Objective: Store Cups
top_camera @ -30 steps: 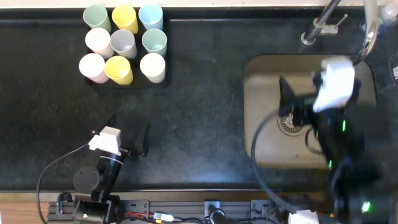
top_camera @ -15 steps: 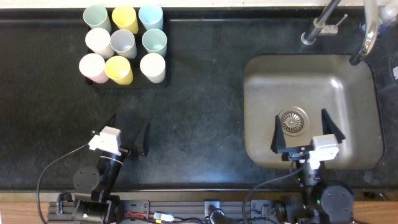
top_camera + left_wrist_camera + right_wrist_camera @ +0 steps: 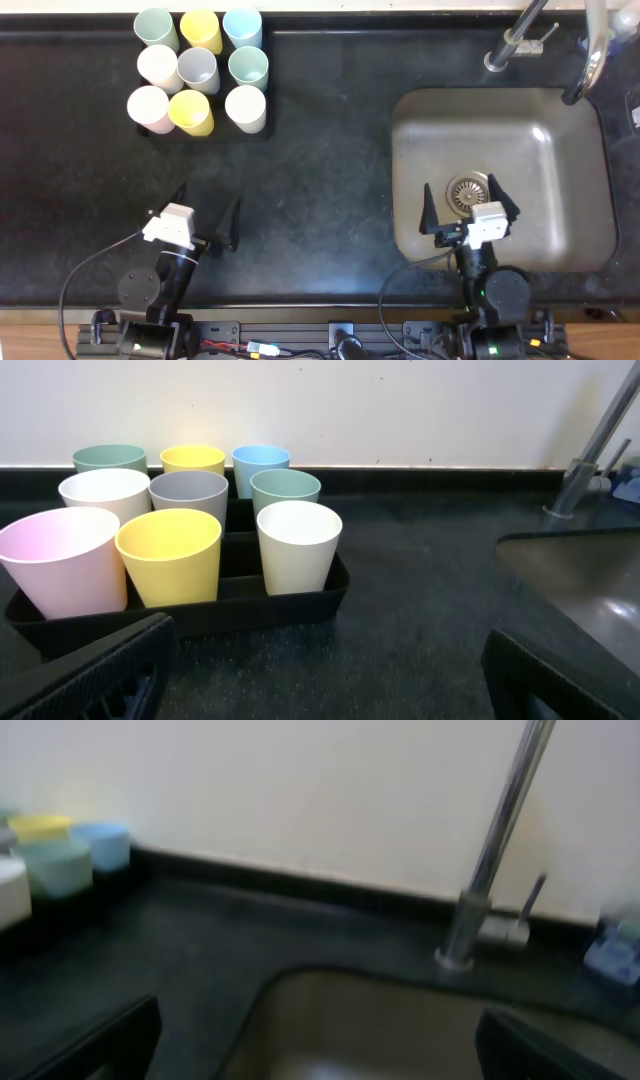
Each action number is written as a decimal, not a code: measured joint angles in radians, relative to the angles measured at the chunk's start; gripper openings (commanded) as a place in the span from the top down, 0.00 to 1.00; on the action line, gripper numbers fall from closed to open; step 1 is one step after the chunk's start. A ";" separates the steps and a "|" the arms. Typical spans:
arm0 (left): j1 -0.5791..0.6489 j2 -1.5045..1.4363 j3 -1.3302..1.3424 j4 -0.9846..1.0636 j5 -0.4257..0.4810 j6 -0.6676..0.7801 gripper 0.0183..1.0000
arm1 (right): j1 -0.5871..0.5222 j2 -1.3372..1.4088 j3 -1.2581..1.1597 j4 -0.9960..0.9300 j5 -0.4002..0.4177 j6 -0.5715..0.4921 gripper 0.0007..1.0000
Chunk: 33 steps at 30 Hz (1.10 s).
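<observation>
Since all nine pastel plastic cups [image 3: 197, 70] already stand in the flat black tray [image 3: 260, 608] at the upper left of the top view, I think the storing is done. The step in hand is just to park my arms safely. The cups stand up straight in three rows of three, packed close together.

My left gripper [image 3: 207, 205] sits at the lower left of the top view, on the dark stone worktop [image 3: 330, 150], well apart from the tray. Its fingers are spread wide and hold nothing. My right gripper [image 3: 465, 200] sits at the lower middle of the grey metal sink [image 3: 560, 140], near the round drain. Its fingers are spread wide too, and it holds nothing.

To do this step well, I should keep both grippers low and far from the tray, so no cup gets bumped or tipped. I should also keep the right arm away from the thin metal tap [image 3: 520, 35] at the upper right.

A second ago my right arm was reaching high over the right side of the sink. Then it came back down to the bottom edge of the view, and now it sits a bit more to the left. My left arm has not moved, and the cups are just where they were.
</observation>
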 measured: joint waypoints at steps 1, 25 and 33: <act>0.000 0.000 0.000 0.000 0.000 0.000 0.00 | 0.000 0.002 -0.005 -0.013 0.000 -0.001 0.00; 0.000 0.000 0.000 0.000 0.000 0.000 0.00 | 0.000 0.000 -0.005 0.007 0.000 0.000 0.00; 0.000 0.000 0.000 0.000 0.000 0.000 0.00 | 0.000 0.000 -0.005 0.007 0.000 0.000 0.00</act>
